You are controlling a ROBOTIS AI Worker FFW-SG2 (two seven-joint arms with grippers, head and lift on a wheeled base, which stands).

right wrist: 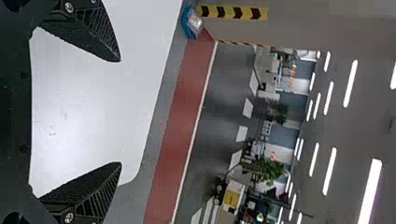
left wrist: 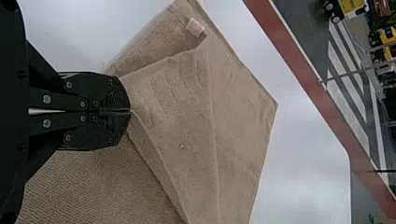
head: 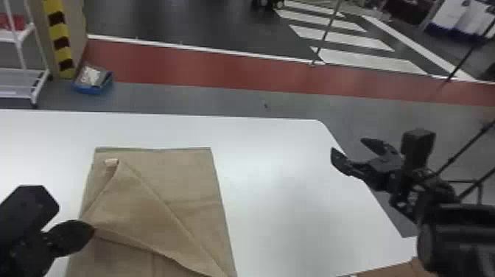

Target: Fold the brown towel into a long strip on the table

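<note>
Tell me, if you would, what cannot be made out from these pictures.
- Near edge of the brown towel: cut off by the head view's bottom edge.
- Layers under the flap: hidden by it, head view.
- How much cloth the left gripper holds: hidden by its closed fingers, left wrist view.
- Any print on the label: too small, left wrist view.

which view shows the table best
The head view: it shows more of the table, including its far edge and right side. The left wrist view shows parts around the towel; the right wrist view, a stretch between its fingers.
</note>
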